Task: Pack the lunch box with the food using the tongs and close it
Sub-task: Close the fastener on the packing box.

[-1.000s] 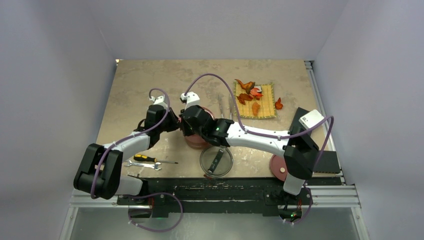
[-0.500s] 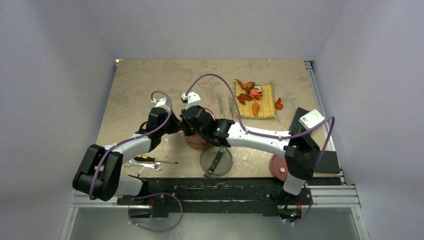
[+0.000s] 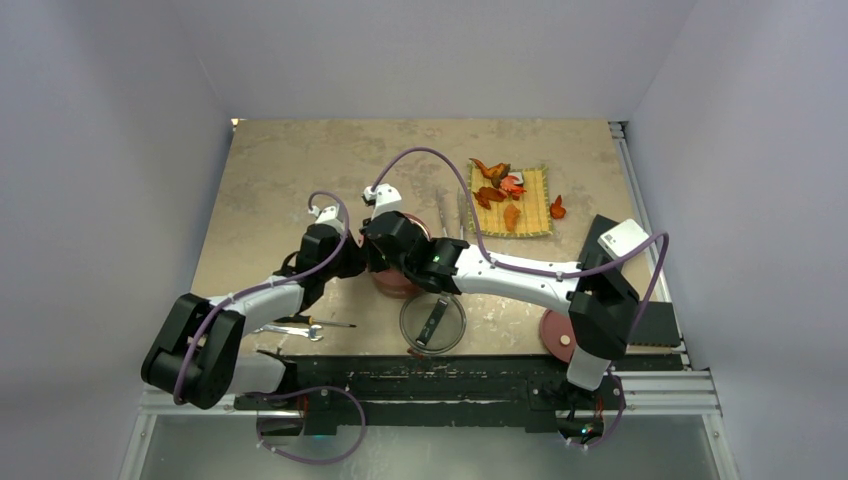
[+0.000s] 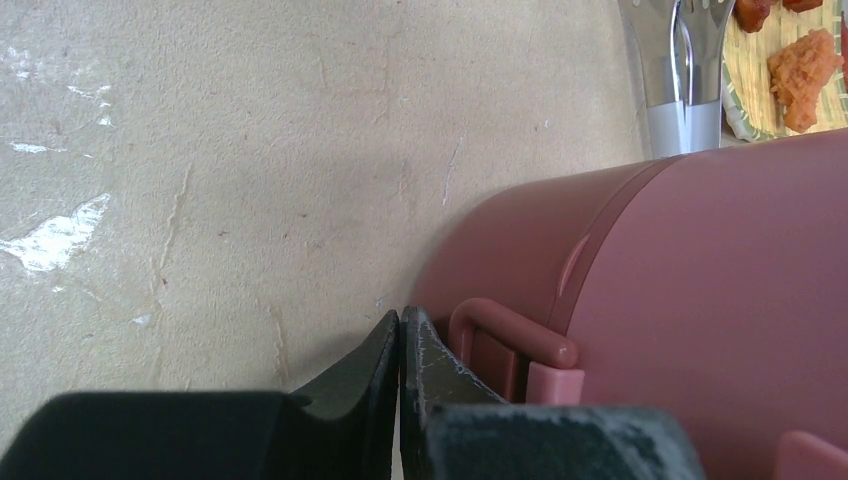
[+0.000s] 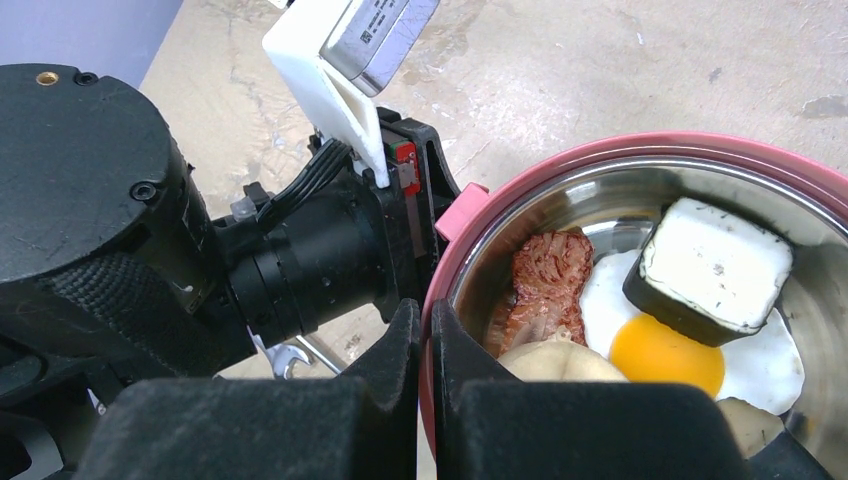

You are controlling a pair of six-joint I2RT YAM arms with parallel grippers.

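Observation:
The lunch box (image 3: 393,286) is a dusty-red bowl standing open in the middle of the table. In the right wrist view its steel inside (image 5: 640,150) holds food: a fried egg (image 5: 660,352), a white cube (image 5: 715,262), a red-brown chunk (image 5: 550,272) and a beige bun (image 5: 560,362). My right gripper (image 5: 428,322) is shut on the bowl's left rim, one finger inside and one outside. My left gripper (image 4: 400,322) is shut on nothing, its tips beside the bowl's side handle (image 4: 515,338). The tongs (image 3: 450,213) lie beyond the bowl. More food (image 3: 503,192) sits on the mat.
A dark see-through lid (image 3: 432,322) lies in front of the bowl and a red disc lid (image 3: 556,335) at the right by the right arm's base. A screwdriver (image 3: 318,322) and a wrench (image 3: 290,331) lie near the left arm. One orange piece (image 3: 557,208) lies off the yellow mat (image 3: 540,215).
My left gripper has moved a little to the front, beside the bowl's side handle, and its jaws have come fully together. The right gripper has kept its hold on the rim.

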